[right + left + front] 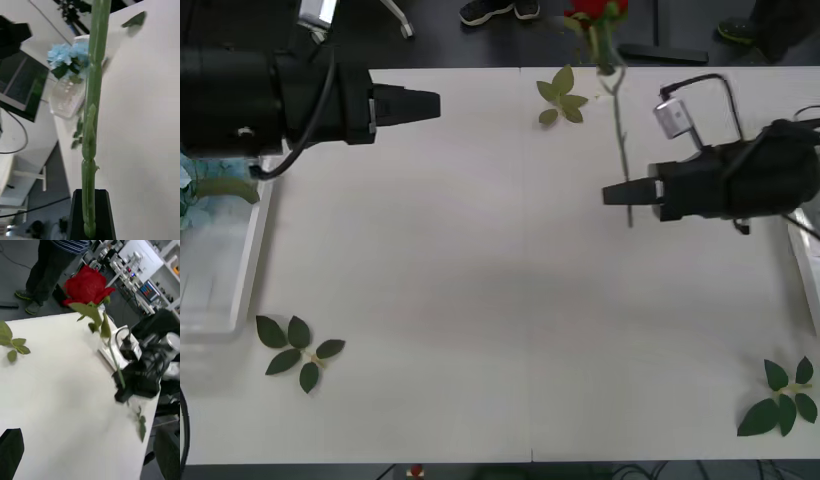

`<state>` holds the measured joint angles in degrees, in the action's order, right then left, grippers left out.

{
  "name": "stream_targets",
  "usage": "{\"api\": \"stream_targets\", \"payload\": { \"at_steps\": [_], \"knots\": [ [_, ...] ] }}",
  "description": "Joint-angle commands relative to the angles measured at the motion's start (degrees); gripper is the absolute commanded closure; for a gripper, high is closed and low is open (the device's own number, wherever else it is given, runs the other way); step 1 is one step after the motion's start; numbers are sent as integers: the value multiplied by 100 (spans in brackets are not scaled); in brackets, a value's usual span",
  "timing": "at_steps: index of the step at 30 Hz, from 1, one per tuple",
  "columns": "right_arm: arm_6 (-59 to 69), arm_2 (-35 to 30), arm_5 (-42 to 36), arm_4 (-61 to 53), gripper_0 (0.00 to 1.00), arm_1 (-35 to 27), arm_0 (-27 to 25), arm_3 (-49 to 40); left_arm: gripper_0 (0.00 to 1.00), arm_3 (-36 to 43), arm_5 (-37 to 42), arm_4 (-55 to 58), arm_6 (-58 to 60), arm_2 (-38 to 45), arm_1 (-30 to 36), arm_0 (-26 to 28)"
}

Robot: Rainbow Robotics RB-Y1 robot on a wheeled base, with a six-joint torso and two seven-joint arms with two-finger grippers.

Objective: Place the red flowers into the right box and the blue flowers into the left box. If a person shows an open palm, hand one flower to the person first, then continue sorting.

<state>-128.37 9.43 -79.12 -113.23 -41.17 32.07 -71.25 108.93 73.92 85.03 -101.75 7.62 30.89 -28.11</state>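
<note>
The right gripper (617, 193), at three o'clock, pinches the red rose (87, 285) low on its stem; keep it upright toward the right box (808, 272). The left gripper (432, 103), fingers wide apart and holding nothing, waits at ten o'clock.

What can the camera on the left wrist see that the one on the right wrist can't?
Only the left wrist view shows the red rose's bloom, the person's legs beyond the table, and the right gripper from outside, shut on the stem. Only the right wrist view shows the blue flowers lying in the left box. Both share the rose's green stem, the white table and loose leaf sprigs.
</note>
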Motion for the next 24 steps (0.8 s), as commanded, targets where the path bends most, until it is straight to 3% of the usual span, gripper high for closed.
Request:
{"api": "stream_targets", "payload": {
  "at_steps": [1,10,18,24],
  "knots": [
    [278,-258,152,232,100,-990,141,-187,0,173,210,110,-732,82,374,104],
    [427,-319,468,662,100,-2976,-421,85,0,173,96,347,-2455,38,690,350],
    [375,-697,486,1260,100,-3741,-1028,621,0,173,113,567,-3088,47,893,420],
    [375,-759,925,2438,100,-3811,-1080,1025,0,173,403,532,-3105,117,893,403]
  ]
}}
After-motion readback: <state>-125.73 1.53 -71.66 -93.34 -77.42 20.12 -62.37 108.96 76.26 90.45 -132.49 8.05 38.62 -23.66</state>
